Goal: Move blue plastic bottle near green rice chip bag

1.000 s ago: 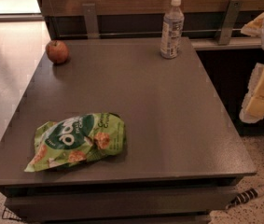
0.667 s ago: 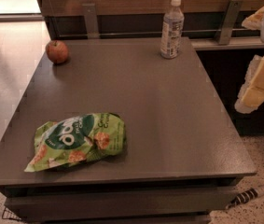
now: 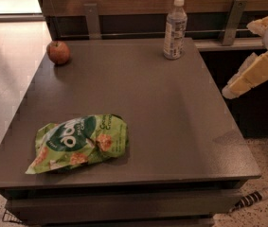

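The small clear blue-labelled plastic bottle (image 3: 175,30) stands upright at the grey tabletop's (image 3: 166,122) far edge, leftward and beyond the robot's cream hand (image 3: 234,87). The hand hangs off the right side; it is open. The light green rice chip bag (image 3: 79,143) lies near-left, well apart.

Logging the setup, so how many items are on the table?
3: blue plastic bottle far edge, apple far-left corner, green rice chip bag front left. None seem hidden. The gripper hangs beyond the table's right edge.
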